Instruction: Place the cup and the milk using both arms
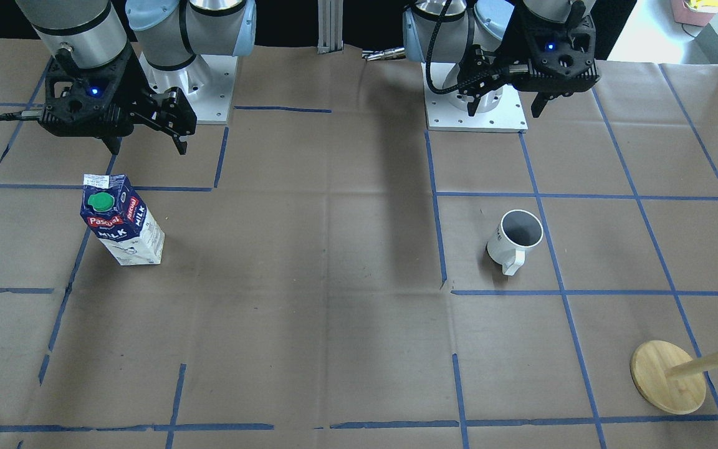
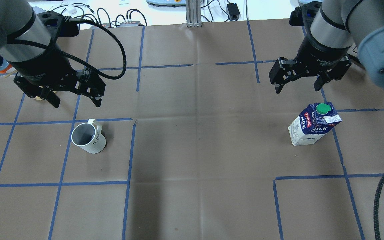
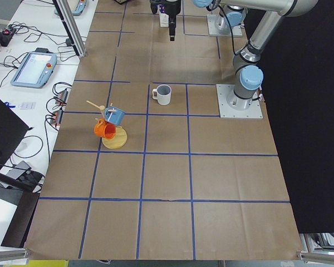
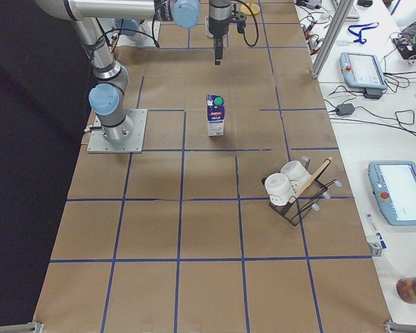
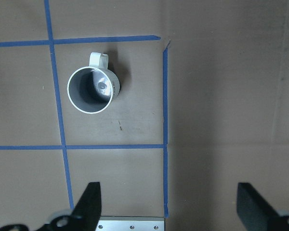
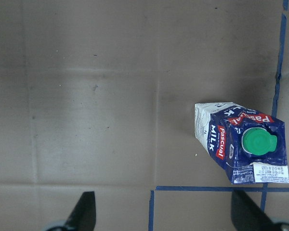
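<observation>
Cup (image 2: 88,138) upright, well in from bench's (image 2: 198,150) left edge; milk carton (image 2: 313,124) upright toward the right. Left gripper (image 2: 76,101) and right gripper (image 2: 297,87) spread wide, empty, above. Descend squarely: pinch cup wall away from handle (image 2: 95,122), clamp carton's flat sides low.

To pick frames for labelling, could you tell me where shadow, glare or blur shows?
Front view: a broad shadow down the table; top right corner blown out. Overhead view: that shadow again; the right arm near the lens is blurred. Left wrist view: a glint inside the cup. Right wrist view: the milk is sharp, skewed by perspective.
</observation>
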Controlling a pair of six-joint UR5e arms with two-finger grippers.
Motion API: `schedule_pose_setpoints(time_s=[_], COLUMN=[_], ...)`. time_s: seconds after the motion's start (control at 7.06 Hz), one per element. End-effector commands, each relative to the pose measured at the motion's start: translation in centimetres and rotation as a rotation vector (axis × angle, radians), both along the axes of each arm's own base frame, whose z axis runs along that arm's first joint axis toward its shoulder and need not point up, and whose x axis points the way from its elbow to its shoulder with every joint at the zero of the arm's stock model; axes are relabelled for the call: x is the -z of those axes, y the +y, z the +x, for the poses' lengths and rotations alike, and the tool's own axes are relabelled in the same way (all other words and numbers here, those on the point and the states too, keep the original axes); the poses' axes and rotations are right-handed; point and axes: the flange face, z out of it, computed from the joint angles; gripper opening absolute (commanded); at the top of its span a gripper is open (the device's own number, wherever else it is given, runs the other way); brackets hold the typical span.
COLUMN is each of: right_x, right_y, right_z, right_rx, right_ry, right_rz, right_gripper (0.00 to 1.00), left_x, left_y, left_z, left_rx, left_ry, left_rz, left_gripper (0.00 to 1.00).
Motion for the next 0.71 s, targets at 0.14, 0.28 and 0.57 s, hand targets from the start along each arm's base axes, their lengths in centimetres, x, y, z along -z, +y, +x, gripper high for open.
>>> schedule_pose_setpoints(time_s=[0.14, 0.28, 0.57], right_x=[0.2, 0.2, 0.2], right_y=[0.0, 0.0, 0.0], right_z=[0.0, 0.0, 0.0], right_rx=[-0.001, -0.001, -0.001], right_ry=[0.000, 0.000, 0.000], right_rz=[0.002, 0.002, 0.002], right_gripper=[1.00, 1.00, 1.00], left_x=[0.6, 0.2, 1.3], left_y=[0.2, 0.5, 0.0], left_z=[0.1, 0.2, 0.7], left_rx=[-0.013, -0.011, -0.014], left_ry=[-0.006, -0.011, -0.001], left_rz=[0.003, -0.005, 0.021], left_gripper=[1.00, 1.00, 1.00])
